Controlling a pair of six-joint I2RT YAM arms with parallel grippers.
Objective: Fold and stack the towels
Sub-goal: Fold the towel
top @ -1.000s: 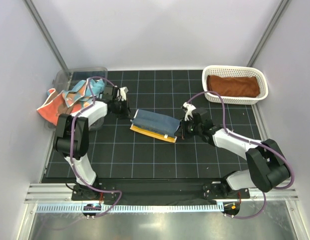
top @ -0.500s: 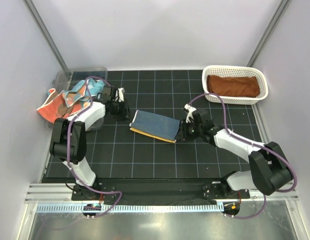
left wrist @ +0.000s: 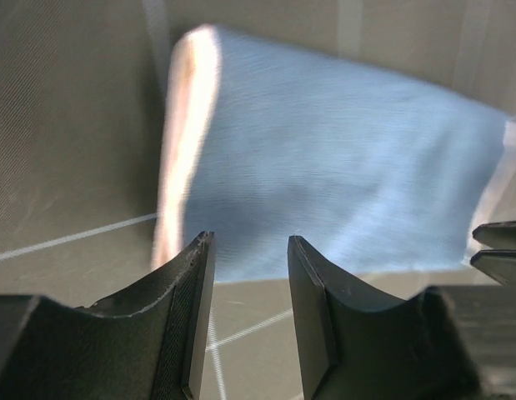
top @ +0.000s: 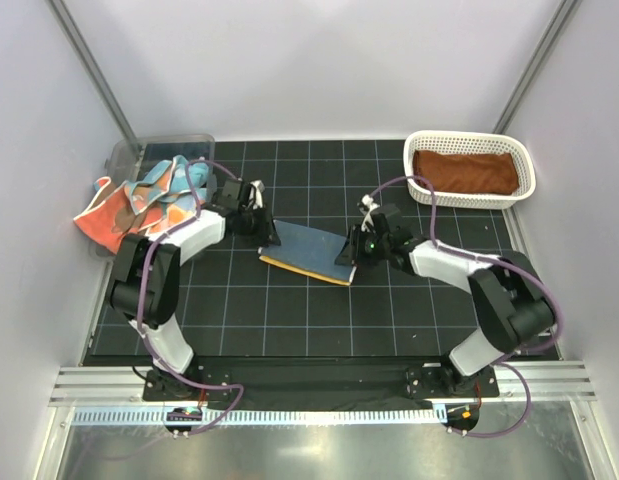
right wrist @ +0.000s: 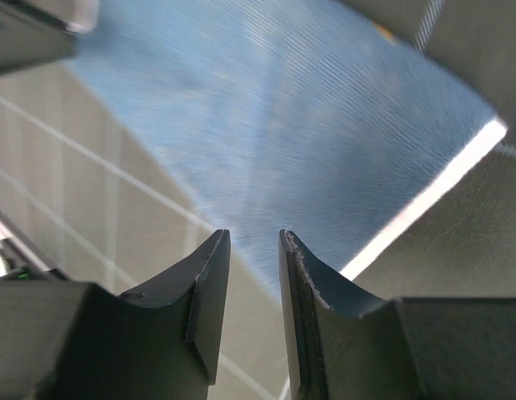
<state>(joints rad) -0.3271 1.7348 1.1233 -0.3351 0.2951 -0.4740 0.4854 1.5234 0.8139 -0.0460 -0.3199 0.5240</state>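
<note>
A folded blue towel point(top: 307, 252) with a yellow underside lies flat on the black gridded mat. My left gripper point(top: 269, 233) stands at its left end, open, with the blue towel's edge showing between the fingertips and mat behind it. My right gripper point(top: 346, 252) is at the right end, open a little point(right wrist: 254, 242), with the blue towel point(right wrist: 283, 117) ahead of it. A rust-brown towel point(top: 465, 172) lies folded in the white basket point(top: 524, 160). Several loose patterned towels point(top: 139, 195) are heaped at the clear bin point(top: 159, 148).
The white basket sits at the back right corner of the mat and the clear bin at the back left. Grey walls close in both sides and the back. In each wrist view the other gripper shows at the edge.
Both grippers have gone from shut to open and let go of the blue towel's ends. They have since shifted in closer to the towel, which now lies flatter.
</note>
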